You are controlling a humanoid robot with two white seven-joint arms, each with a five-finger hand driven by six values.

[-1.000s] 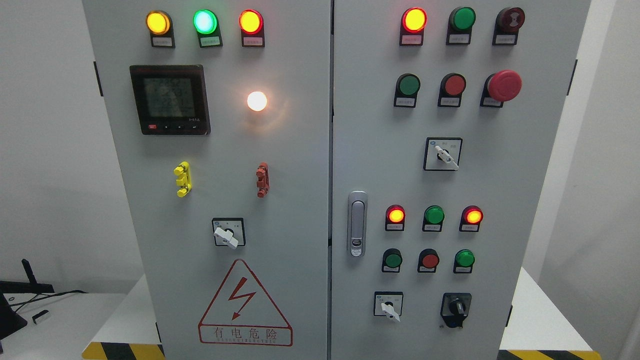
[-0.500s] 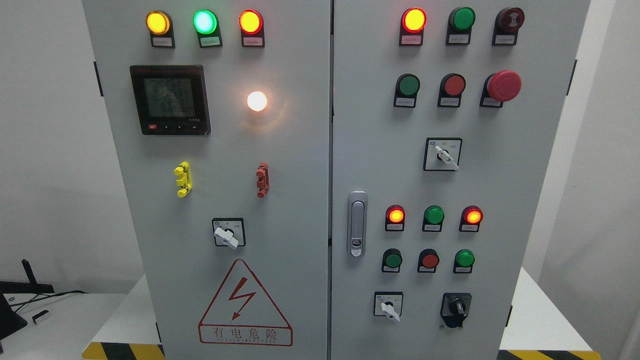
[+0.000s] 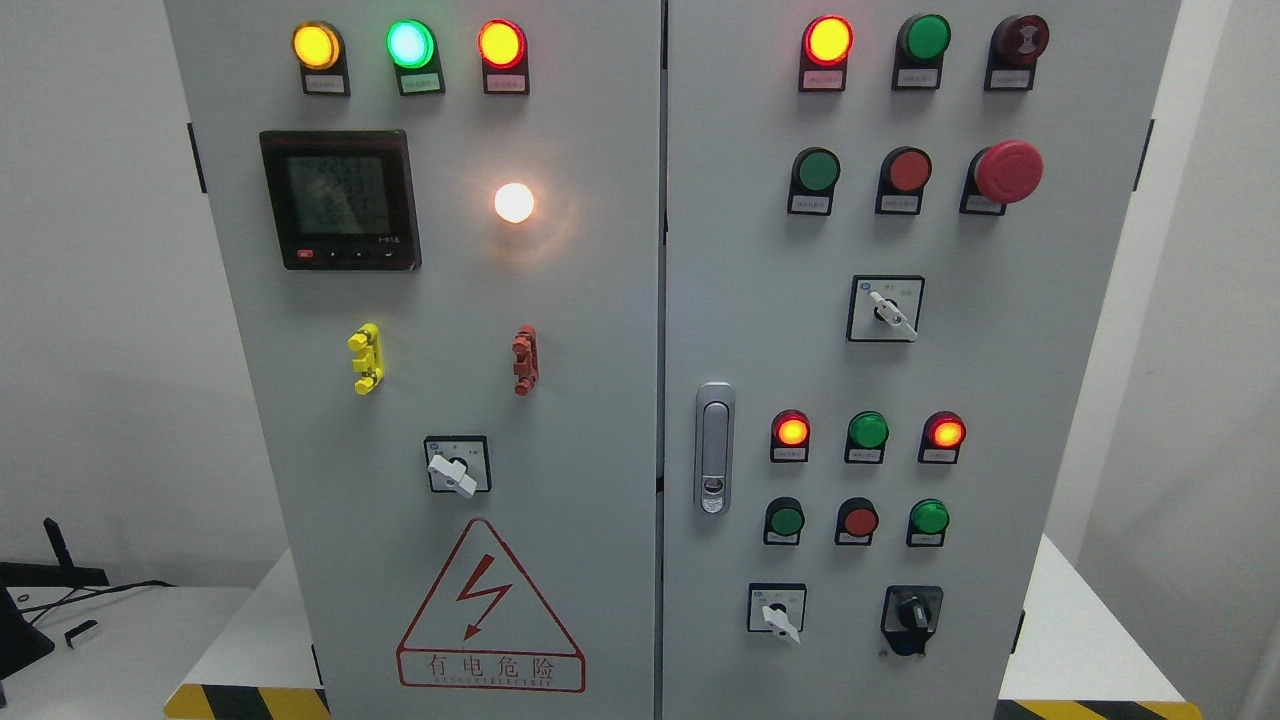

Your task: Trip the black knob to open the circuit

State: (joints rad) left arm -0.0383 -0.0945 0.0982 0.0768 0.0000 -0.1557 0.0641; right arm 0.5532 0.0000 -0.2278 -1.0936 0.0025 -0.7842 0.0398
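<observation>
A grey two-door electrical cabinet (image 3: 600,300) fills the head view, and neither robot hand is in the picture, so the state of the fingers cannot be told. The black knob (image 3: 911,613) sits at the lower right of the right door, on a black plate, just right of a white-handled selector switch (image 3: 777,611) in the same bottom row; its pointer direction is hard to make out. Above it are three small push buttons, green (image 3: 786,520), red (image 3: 859,520) and green (image 3: 929,517), and above those a row of indicator lamps with the outer two lit red-orange (image 3: 791,430) and the middle one green (image 3: 868,430). Higher on that door are another white selector (image 3: 886,309), a red mushroom stop button (image 3: 1008,171) and a lit lamp (image 3: 828,40). A silver door latch (image 3: 714,447) sits near the seam. On the left door are a digital meter (image 3: 339,199), a glowing white lamp (image 3: 514,203), yellow (image 3: 366,358) and red-brown (image 3: 525,359) terminals, a white selector (image 3: 456,466) and a red triangular hazard sign (image 3: 489,610). The cabinet stands on a white counter (image 3: 1080,640).
</observation>
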